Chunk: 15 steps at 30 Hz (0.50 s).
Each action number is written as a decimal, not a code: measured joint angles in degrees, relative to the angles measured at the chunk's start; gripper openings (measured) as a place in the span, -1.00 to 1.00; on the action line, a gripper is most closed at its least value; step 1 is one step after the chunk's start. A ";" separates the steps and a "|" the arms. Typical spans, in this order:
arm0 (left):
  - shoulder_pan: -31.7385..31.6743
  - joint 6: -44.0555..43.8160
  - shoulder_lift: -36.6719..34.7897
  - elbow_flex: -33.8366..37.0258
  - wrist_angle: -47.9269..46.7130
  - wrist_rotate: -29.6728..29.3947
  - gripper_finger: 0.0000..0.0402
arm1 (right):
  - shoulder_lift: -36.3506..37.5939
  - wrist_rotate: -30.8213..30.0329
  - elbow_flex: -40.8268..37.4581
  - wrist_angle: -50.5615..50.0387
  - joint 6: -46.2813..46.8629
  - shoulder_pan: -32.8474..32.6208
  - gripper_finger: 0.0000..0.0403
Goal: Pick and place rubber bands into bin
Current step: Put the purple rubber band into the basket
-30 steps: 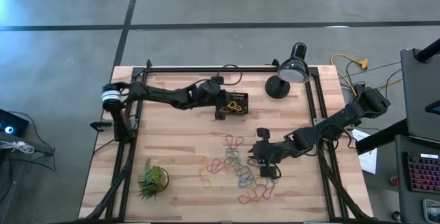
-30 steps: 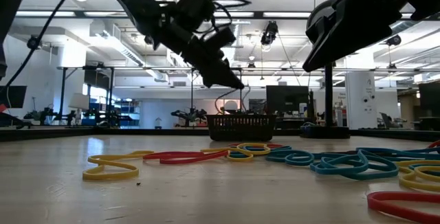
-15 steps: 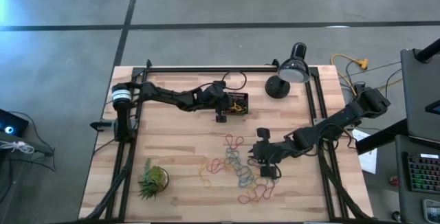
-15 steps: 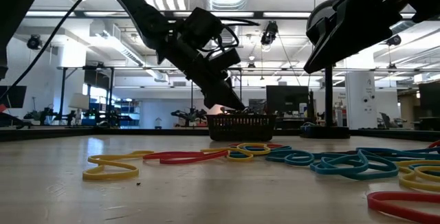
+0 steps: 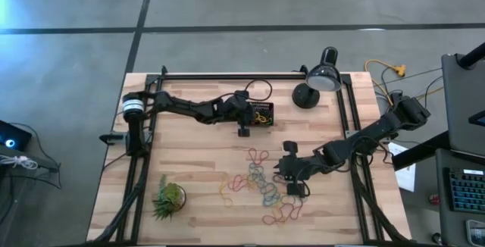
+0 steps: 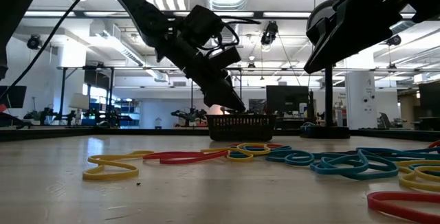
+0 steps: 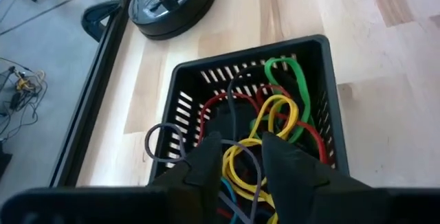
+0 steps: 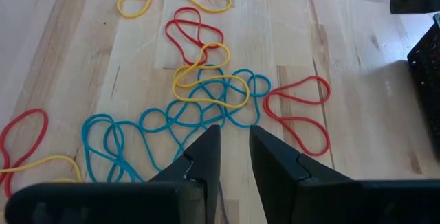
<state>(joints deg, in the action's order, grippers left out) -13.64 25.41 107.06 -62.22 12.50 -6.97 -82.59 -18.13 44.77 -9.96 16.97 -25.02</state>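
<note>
In bin point(image 7: 323, 86): rubber bands point(image 7: 278, 117), wrist and high views.

Left gripper point(image 5: 244, 125) reaches toward twelve o'clock, fingers slightly parted. Right gripper point(image 5: 292, 180) hovers around four o'clock, its fingers narrowly apart.

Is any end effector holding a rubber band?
Left end effector: cannot tell; a grey band lies between its parted fingers over the bin. Right end effector: nothing.

no readable text, labels or signs
</note>
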 joint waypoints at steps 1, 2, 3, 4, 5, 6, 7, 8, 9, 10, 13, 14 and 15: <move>0.31 -0.67 -0.25 0.00 -0.18 -0.15 -0.54 | 0.00 0.00 0.00 0.00 -0.01 0.01 -0.64; 0.72 -1.16 -0.54 0.00 -0.49 -0.19 -0.54 | 0.00 0.00 0.00 -0.03 0.00 0.00 -0.64; 1.31 -1.50 -1.06 0.00 -1.18 -0.19 -0.53 | 0.00 0.00 0.00 -0.13 -0.01 0.00 -0.64; 1.98 -1.61 -1.64 0.00 -2.23 -0.19 -0.53 | 0.00 0.01 -0.01 -0.20 0.00 0.00 -0.64; 2.77 -2.03 -2.41 0.00 -3.35 -0.27 -0.53 | 0.00 0.02 0.00 -0.27 0.00 0.00 -0.64; 3.58 -2.46 -3.37 0.00 -4.74 -0.55 -0.53 | 0.00 0.02 -0.04 -0.37 0.00 0.01 -0.64; 4.46 -2.69 -4.32 0.00 -6.47 -0.90 -0.53 | 0.00 0.02 -0.13 -0.39 0.00 0.02 -0.64; 5.48 -3.24 -5.12 0.00 -8.11 -1.35 -0.53 | 0.00 0.02 -0.32 -0.40 0.00 0.00 -0.64; 6.53 -4.41 -6.04 0.05 -10.19 -1.97 -0.53 | 0.00 0.01 -0.56 -0.45 0.00 0.01 -0.64; 7.65 -5.75 -6.92 0.23 -12.85 -2.52 -0.53 | 0.00 0.02 -0.88 -0.52 0.14 0.01 -0.64; 11.11 -10.02 -8.87 0.55 -19.10 -2.70 -0.53 | 0.00 0.03 -2.40 -0.44 2.12 0.00 -0.64; 12.37 -11.46 -9.35 0.74 -20.64 -2.75 -0.53 | 0.00 0.08 -3.17 -0.53 3.08 0.00 -0.64; 13.64 -12.87 -9.75 1.07 -22.34 -2.78 -0.53 | 0.00 0.24 -4.01 -0.46 4.22 0.00 -0.64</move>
<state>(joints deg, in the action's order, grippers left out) 0.00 12.54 97.31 -61.15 -9.84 -9.75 -82.59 -17.89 40.76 -10.42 21.19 -25.02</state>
